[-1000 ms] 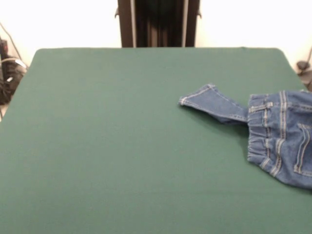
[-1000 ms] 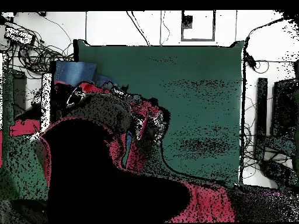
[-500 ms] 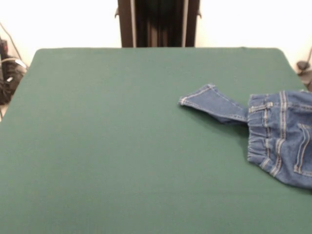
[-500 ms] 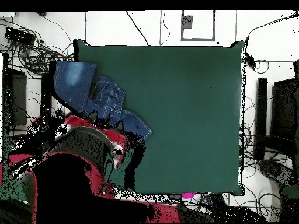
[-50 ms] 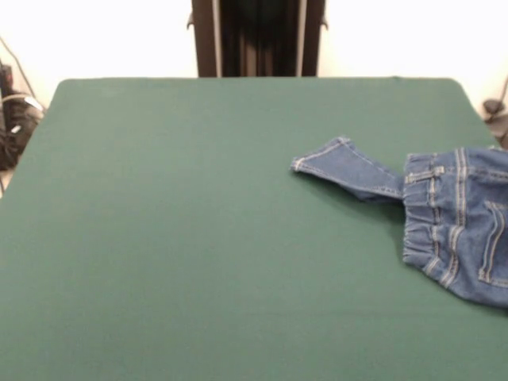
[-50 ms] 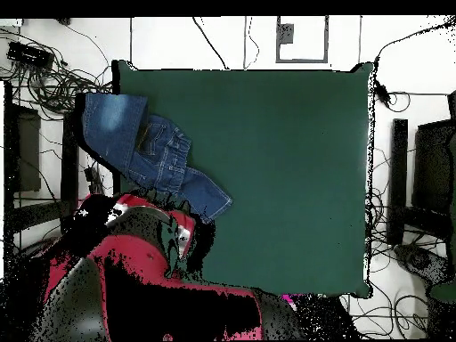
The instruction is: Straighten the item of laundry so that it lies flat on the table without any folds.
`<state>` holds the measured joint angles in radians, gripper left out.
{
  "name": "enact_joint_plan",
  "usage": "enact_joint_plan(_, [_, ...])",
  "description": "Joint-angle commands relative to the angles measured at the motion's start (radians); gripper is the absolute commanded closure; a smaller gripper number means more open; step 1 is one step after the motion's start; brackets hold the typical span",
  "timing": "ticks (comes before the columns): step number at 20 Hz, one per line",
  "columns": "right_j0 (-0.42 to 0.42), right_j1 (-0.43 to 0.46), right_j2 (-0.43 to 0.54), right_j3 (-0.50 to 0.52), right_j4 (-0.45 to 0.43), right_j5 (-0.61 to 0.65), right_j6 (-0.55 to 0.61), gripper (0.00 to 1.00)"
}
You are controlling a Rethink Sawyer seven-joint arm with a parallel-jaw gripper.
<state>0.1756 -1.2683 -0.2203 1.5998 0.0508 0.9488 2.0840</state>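
Large dark green felt-covered table (image 5: 198,238) fills the scene. Faded blue denim jeans (image 5: 452,226) lie crumpled at one edge, partly overhanging it, one leg (image 6: 207,194) angled inward. Likely heavy, limp, grippy; that leg's cuff suits grasping. Gripper: cannot tell; red arm (image 6: 134,258) hunched at table's edge.

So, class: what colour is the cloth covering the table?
Dark green table, clearest in the front view.

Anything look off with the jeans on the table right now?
Yes. The jeans lie bunched at one side of the table, hanging over its edge, with one leg folded out sideways, not flat.
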Motion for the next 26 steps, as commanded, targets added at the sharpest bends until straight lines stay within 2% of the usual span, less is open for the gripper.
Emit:
enact_joint_plan(1, [0.028, 0.053, 0.069, 0.296, 0.024, -0.132, 0.052, 0.00])
enact_joint_plan(9, [0.024, 0.071, 0.100, 0.382, 0.075, -0.267, 0.081, 0.00])
enact_joint_plan(17, [0.034, 0.107, 0.112, 0.423, 0.101, -0.371, 0.123, 0.00])
enact_joint_plan(22, [0.041, 0.136, 0.122, 0.473, 0.119, -0.496, 0.161, 0.00])
enact_joint_plan(26, [0.077, 0.132, 0.075, 0.444, 0.088, -0.467, 0.182, 0.00])
